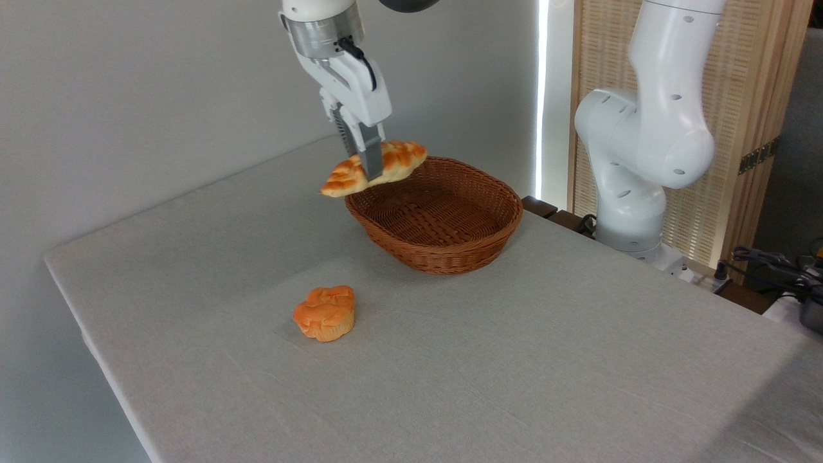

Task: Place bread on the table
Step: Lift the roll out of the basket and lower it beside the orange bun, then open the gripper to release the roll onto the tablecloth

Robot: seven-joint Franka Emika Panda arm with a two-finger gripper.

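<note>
The bread (400,159), a braided golden-brown loaf with pointed ends, hangs in the air above the left rim of the wicker basket. My gripper (372,171) comes down from above and is shut on the loaf's middle; one grey finger crosses its front. The loaf tilts, its left tip lower and reaching out past the basket rim. Below lies the table (193,257), covered in light grey cloth.
A brown wicker basket (450,251) stands at the table's back middle with nothing in it. A small orange muffin-shaped bun (325,313) sits on the cloth in front of it, to the left. The arm's white base (633,212) rises at the right rear.
</note>
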